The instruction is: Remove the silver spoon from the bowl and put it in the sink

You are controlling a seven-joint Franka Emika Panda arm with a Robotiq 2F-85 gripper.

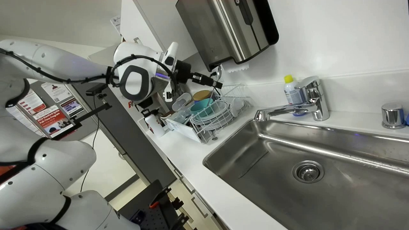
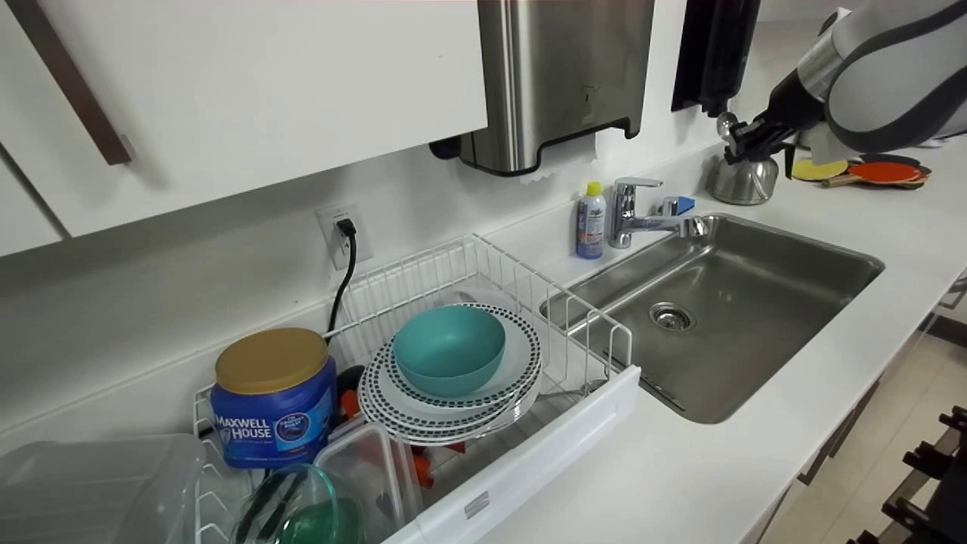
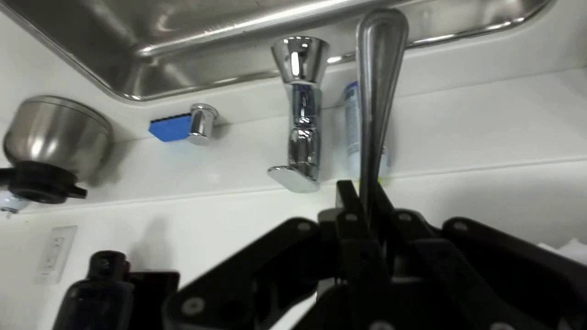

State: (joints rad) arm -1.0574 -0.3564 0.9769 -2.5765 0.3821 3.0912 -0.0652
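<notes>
My gripper is shut on the silver spoon and holds it in the air. In the wrist view the fingers (image 3: 364, 195) pinch the spoon's handle (image 3: 380, 59), whose end points toward the sink (image 3: 197, 46). The gripper (image 1: 219, 83) and spoon (image 1: 219, 72) also show in an exterior view, the spoon's head up. In an exterior view the gripper (image 2: 733, 147) and spoon (image 2: 725, 123) appear above the sink's far end (image 2: 718, 363). The teal bowl (image 2: 449, 351) rests on stacked plates in the dish rack, with no spoon in it. It also shows in an exterior view (image 1: 202, 108).
A chrome faucet (image 1: 287, 108) and spray can (image 2: 591, 223) stand behind the sink. A steel kettle (image 2: 744, 181) stands beyond it. A paper towel dispenser (image 2: 559, 68) hangs on the wall. The white dish rack (image 2: 529, 453) stands beside the sink. A thin knife-like thing (image 1: 254, 164) lies in the basin.
</notes>
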